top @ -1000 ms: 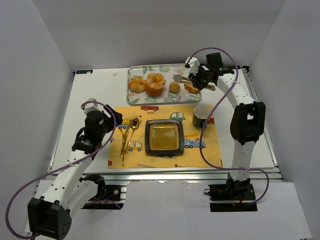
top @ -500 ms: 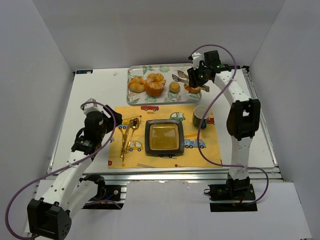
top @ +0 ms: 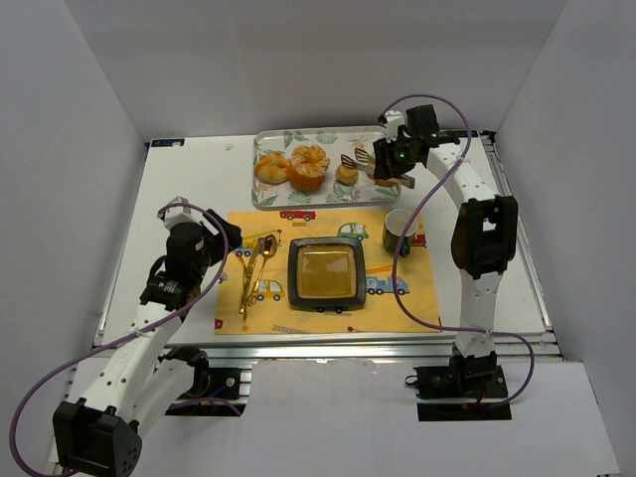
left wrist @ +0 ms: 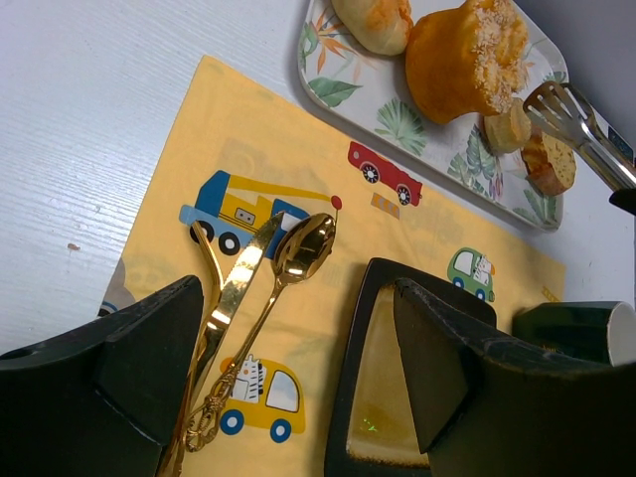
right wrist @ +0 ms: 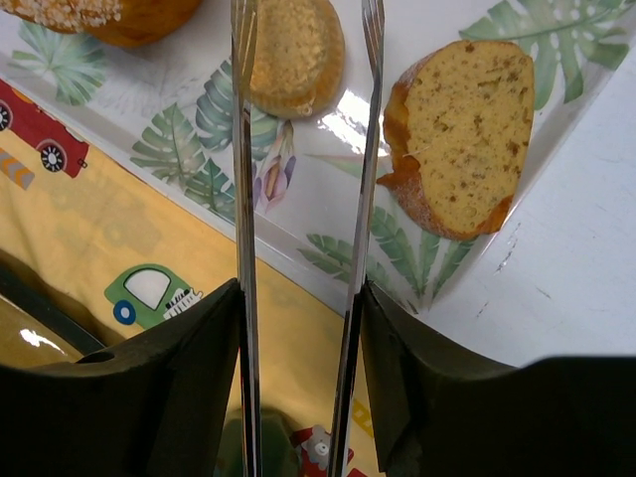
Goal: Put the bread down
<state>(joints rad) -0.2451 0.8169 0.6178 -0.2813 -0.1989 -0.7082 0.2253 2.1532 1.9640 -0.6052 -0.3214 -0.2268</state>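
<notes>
1. Top view: white counter (top: 189, 189), white-walled booth; the leaf-printed tray (top: 260, 171) at the far edge carries the bread (top: 308, 167); a yellow placemat (top: 417, 298) lies nearer.
2. Left wrist view: left gripper (left wrist: 298, 298), matte black fingers wide and empty, above a gold spoon (left wrist: 303, 243).
3. Right wrist view: right gripper (right wrist: 300, 298) fingers clasp slim steel tongs (right wrist: 241, 199); a round roll (right wrist: 293, 55) shows between their arms, with a porous cut slice (right wrist: 462, 129) beside it.

Four breads lie on the leaf-patterned tray (top: 298, 137) in the upper middle of the top view. From left, they are a pale bun (top: 269, 169), a large orange sugared loaf (top: 309, 167), and a small round roll (right wrist: 293, 50). The roll lies flat below the arms of the tongs (right wrist: 368, 149). A cut slice (right wrist: 462, 134), crumb face up, sits in the tray's right corner.
</notes>
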